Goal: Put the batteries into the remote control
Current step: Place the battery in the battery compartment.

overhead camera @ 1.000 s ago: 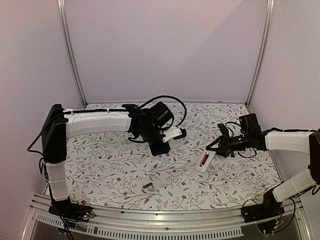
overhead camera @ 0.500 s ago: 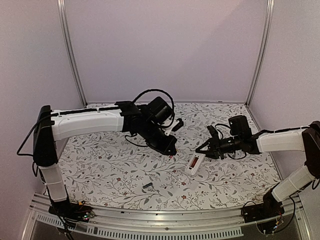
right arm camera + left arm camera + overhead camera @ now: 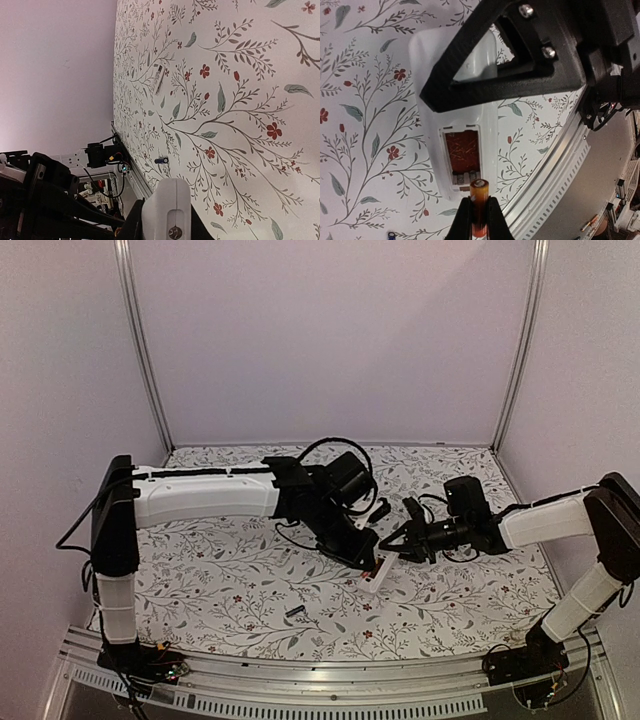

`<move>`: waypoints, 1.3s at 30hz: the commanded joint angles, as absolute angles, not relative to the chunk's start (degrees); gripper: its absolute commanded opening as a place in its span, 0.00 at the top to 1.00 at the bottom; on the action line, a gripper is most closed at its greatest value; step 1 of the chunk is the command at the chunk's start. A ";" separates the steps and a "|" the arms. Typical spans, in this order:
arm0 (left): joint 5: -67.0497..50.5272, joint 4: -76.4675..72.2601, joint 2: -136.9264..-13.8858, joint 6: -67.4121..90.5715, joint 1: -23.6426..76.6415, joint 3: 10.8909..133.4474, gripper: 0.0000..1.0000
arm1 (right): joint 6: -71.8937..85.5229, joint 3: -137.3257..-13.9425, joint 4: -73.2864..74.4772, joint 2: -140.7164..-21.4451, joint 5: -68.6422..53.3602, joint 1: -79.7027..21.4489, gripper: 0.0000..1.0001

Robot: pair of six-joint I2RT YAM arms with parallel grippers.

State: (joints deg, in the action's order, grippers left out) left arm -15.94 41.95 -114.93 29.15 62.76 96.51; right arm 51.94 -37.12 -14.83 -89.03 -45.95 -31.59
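Left tool (image 3: 480,204) clamped on orange-red metal-ended battery (image 3: 479,191), its tip just beside open bay (image 3: 461,150) of small white bar remote (image 3: 488,125); right tool (image 3: 393,548) grips remote's other end.

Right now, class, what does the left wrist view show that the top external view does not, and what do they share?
Only the left wrist view: the orange-red cylindrical battery pinched in the left pincer at the bay's end. Only the top external view: both arms whole, the right pincer gripping the remote's other end. Both: the white rectangular remote control with its open battery bay, reddish inside, the left pincer, and the small dark cylindrical battery lying loose on the floral table.
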 commanded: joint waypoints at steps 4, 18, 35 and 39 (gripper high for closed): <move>-16.04 44.56 -118.51 29.93 63.11 99.72 1.00 | 55.42 -37.88 -21.00 -90.69 -46.43 -32.65 1.00; -12.45 50.00 -121.43 31.16 62.32 103.32 1.00 | 60.54 -34.98 -33.47 -93.73 -49.01 -32.84 1.00; -9.51 55.09 -123.24 32.91 61.42 107.55 0.98 | 63.98 -33.22 -39.65 -95.80 -49.57 -33.05 1.00; -7.91 56.36 -123.71 33.22 61.44 108.53 0.94 | 64.14 -33.40 -39.83 -95.61 -49.57 -33.34 1.00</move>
